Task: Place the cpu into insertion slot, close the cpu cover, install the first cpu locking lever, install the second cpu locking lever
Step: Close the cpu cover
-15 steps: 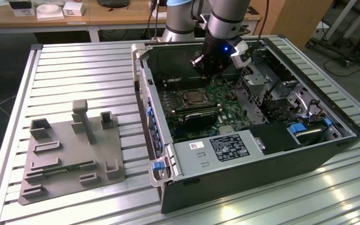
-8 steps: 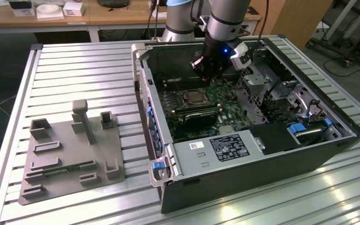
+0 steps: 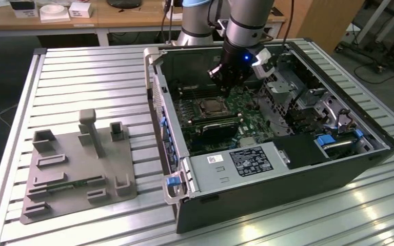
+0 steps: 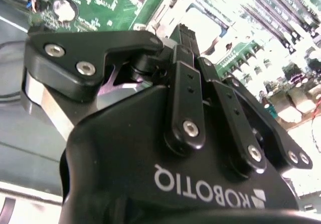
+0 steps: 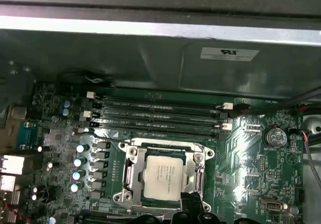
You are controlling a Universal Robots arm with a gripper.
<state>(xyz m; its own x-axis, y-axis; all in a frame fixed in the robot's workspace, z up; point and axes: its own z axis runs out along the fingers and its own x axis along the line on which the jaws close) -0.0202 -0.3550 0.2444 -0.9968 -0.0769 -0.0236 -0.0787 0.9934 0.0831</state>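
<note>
The cpu (image 5: 163, 176), a square chip with a pale metal top, lies flat in the insertion slot (image 5: 150, 202) on the green board. The silver cpu cover (image 5: 165, 148) lies down around it, framing the chip. Thin metal lever rods run along two opposite sides of the frame. My gripper (image 5: 193, 210) hangs just above the socket's edge, its black fingertips together and holding nothing. In the second wrist view the gripper (image 4: 173, 35) points at the bright chip (image 4: 203, 25). In the exterior view the gripper (image 3: 223, 82) is inside the open computer case, just above the socket (image 3: 213, 106).
Long black memory slots (image 5: 155, 111) run beside the socket, and capacitors (image 5: 80, 161) stand on another side. A grey drive cage (image 3: 299, 97) and a white-labelled box (image 3: 248, 161) crowd the case. On the slatted table, a grey fixture plate (image 3: 80, 169) stands at the exterior view's left.
</note>
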